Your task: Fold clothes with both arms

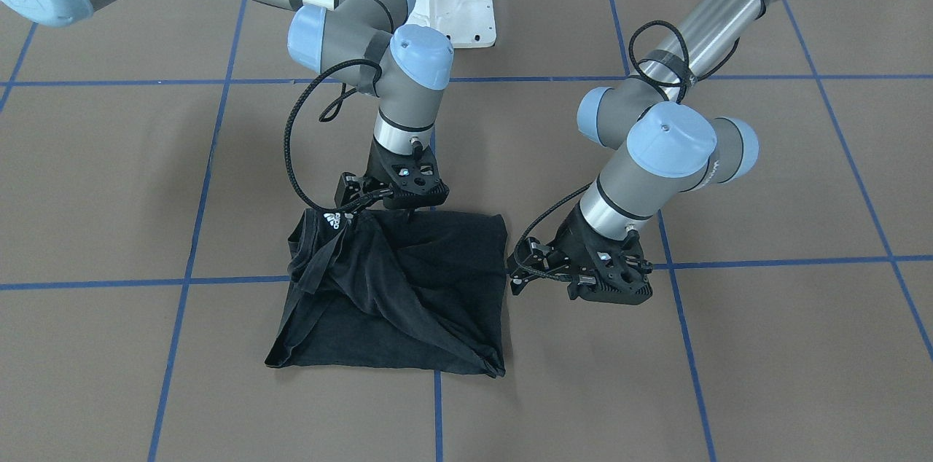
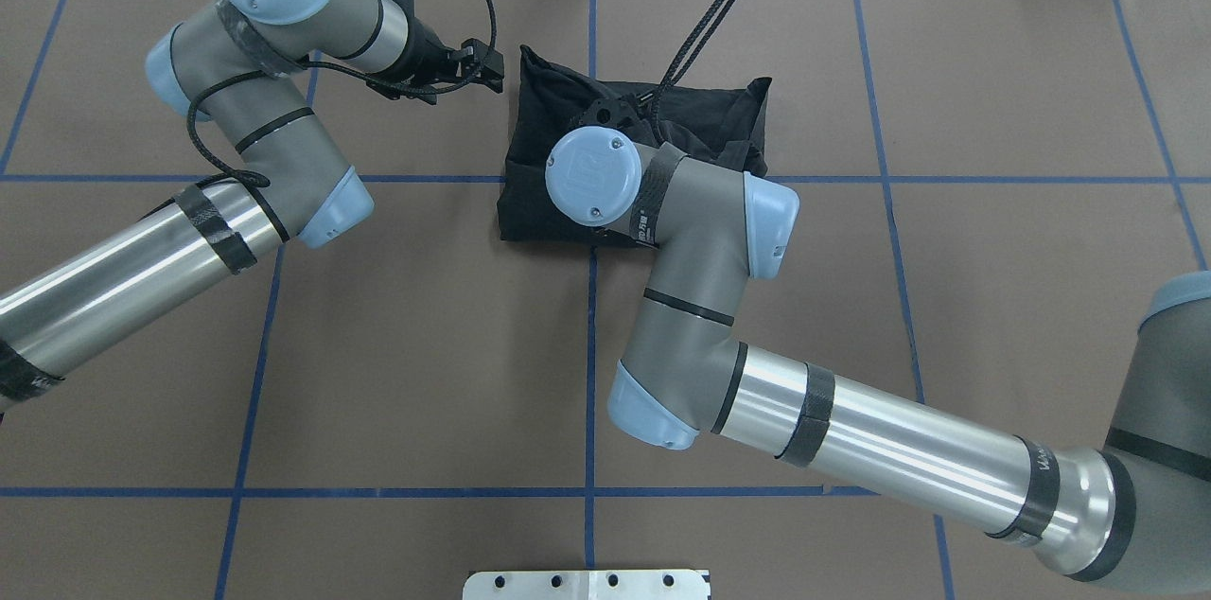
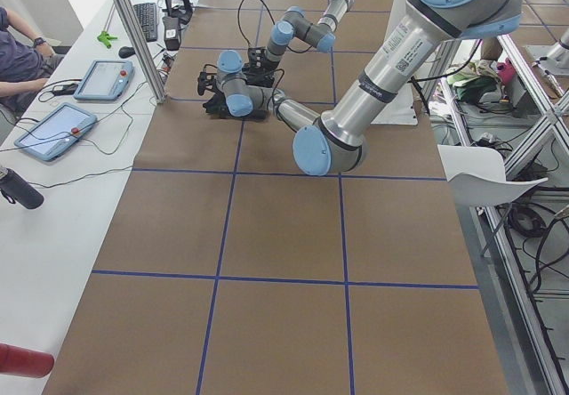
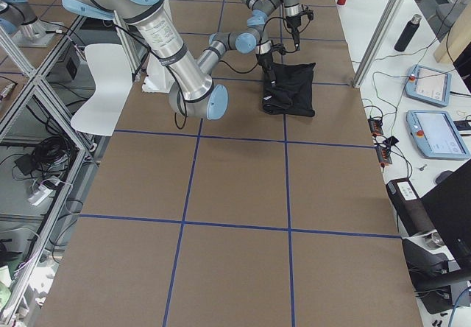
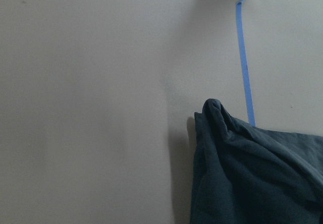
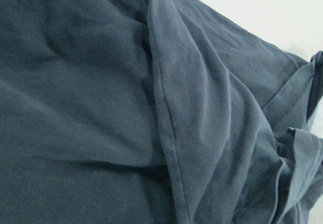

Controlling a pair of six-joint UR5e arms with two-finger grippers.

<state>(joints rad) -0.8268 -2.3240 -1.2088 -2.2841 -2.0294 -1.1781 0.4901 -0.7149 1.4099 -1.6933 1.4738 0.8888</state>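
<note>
The black T-shirt (image 1: pixel 430 280) lies on the desk (image 1: pixel 729 374) as a rumpled, roughly square bundle, well out from the robot's base near the middle grid line. Its slightly longer axis runs across the robot, left to right. The collar with the small white logo (image 1: pixel 332 221) sits at the corner nearest the robot on its right side. The right claw (image 1: pixel 357 203) hangs low over that collar edge, so it is the nearer of the two. Cable and wrist hide its fingers, so I cannot tell whether it is parted or pinching cloth. The left claw (image 1: pixel 521 269) sits just off the shirt's left-hand edge, pointing in at it. It looks parted and holds nothing, and the cloth lies straight ahead of it. By my reading, any next fold turns on bringing that left edge across the long axis.
</note>
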